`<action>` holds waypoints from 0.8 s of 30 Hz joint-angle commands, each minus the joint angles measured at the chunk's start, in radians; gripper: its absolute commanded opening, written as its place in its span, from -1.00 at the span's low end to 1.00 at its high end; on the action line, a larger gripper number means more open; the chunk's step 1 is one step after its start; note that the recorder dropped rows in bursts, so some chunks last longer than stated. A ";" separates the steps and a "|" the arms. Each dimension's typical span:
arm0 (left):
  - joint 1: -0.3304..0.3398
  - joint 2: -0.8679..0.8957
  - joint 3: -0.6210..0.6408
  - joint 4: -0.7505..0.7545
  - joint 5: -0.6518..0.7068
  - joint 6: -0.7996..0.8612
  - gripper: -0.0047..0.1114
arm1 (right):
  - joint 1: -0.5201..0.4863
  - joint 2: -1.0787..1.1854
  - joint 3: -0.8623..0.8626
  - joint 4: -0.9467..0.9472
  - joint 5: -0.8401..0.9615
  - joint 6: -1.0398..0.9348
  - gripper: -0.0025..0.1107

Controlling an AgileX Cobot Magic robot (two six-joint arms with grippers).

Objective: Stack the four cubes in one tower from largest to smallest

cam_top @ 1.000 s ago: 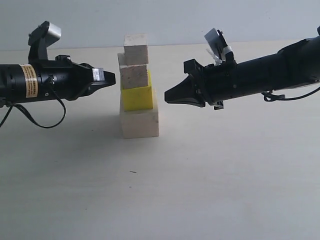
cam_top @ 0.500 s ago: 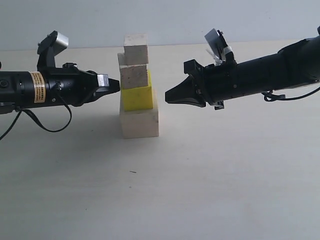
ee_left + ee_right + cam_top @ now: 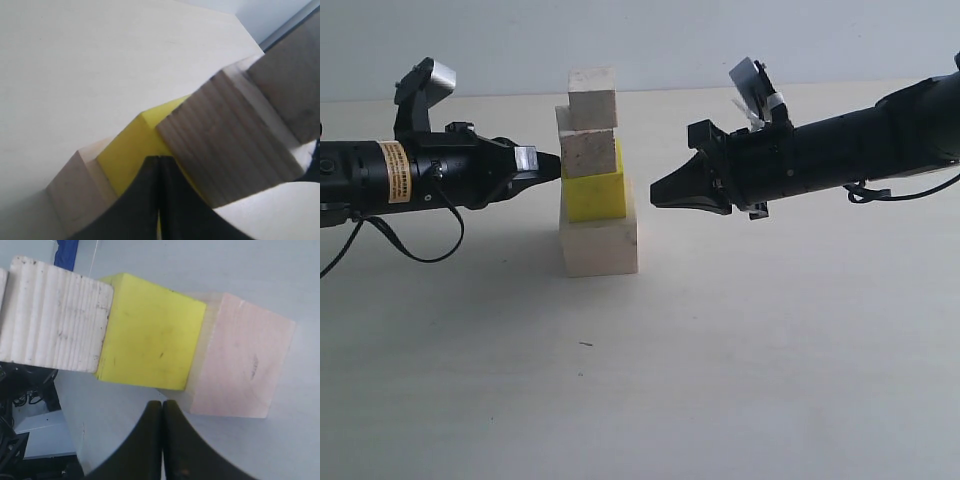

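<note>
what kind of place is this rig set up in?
Probably a robot lab bench: a bare pale table, a plain wall behind, and a left arm and right arm flanking a cube tower.

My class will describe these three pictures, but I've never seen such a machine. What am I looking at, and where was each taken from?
Two black robot arms reach over a pale table from either side. One picture looks on from outside; the other two come from cameras on the arms' wrists. On the table four blocks stand stacked unevenly: a large pale block, a yellow block, a lower small block and a top small block. The left tool and right tool are both shut and hold nothing.
</note>
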 commanded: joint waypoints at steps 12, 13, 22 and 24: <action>0.005 0.001 -0.005 -0.017 -0.007 0.008 -0.92 | 0.001 0.027 -0.065 -0.045 0.056 0.021 -0.96; 0.005 0.001 -0.005 -0.017 -0.007 0.008 -0.92 | 0.001 0.032 -0.065 -0.042 0.060 0.023 -0.96; 0.005 0.001 -0.005 -0.017 -0.003 0.018 -0.92 | 0.006 0.039 -0.065 -0.042 0.090 0.023 -0.96; 0.005 0.001 -0.005 -0.017 -0.003 0.018 -0.92 | 0.013 0.039 -0.065 -0.044 0.097 0.023 -0.96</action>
